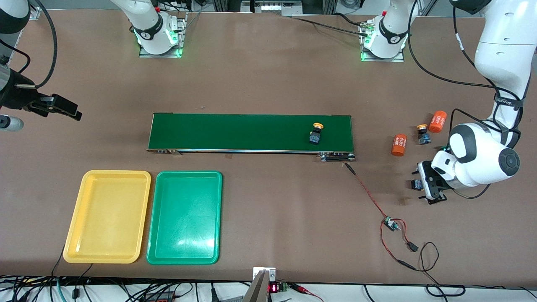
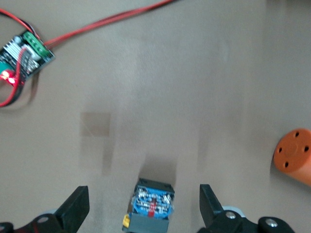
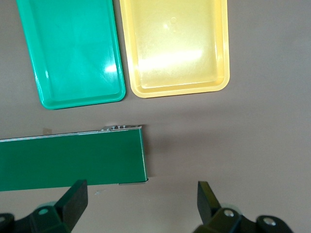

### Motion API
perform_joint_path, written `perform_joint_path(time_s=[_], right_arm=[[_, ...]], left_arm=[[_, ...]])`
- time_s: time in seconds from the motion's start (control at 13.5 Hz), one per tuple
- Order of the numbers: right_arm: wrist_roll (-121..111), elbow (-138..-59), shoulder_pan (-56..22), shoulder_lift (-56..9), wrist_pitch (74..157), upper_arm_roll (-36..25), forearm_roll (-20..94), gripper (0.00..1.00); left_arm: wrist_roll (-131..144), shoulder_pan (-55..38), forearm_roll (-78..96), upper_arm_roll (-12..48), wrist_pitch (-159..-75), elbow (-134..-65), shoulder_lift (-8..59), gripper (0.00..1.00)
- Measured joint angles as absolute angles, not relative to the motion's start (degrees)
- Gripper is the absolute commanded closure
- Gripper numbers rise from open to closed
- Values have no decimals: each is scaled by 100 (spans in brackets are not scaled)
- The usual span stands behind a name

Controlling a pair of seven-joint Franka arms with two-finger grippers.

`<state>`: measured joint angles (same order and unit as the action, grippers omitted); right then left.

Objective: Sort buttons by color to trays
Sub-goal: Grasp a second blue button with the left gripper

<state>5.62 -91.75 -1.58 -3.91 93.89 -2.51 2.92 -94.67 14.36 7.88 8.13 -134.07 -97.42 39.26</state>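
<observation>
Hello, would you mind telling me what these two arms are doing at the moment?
They are sorting buttons into a yellow tray and a green tray; neither holds anything yet. The left gripper is open, its fingers on either side of a button lying on the table, not gripping it. One yellow-capped button sits on the conveyor belt; another stands between two orange cylinders. The right gripper waits open by the belt's other end.

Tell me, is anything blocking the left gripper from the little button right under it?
Nothing visible. The left gripper is open, its fingers on either side of the button on the table, with only bare tabletop between them.
</observation>
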Motion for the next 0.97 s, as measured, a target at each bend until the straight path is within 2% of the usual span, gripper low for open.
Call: perform_joint_path(time_s=[0.74,0.82,0.89,0.97], right_arm=[[560,-9230,-172,-392,9385,-219,292,0],[559,-9230,-174,-392,9383,-214,292,0],[559,-9230,-176,-392,9382,-207,292,0],[559,-9231,-177,-392,9378,-201,292,0]], left_arm=[[-10159,1549,783,815,-13391,-9758,4128,1],[-10165,1551,783,815,-13391,-9760,4162,8],[-10172,1553,782,815,-13391,-9760,4197,20],[-10176,1555,782,816,-13392,-9760,4217,48]])
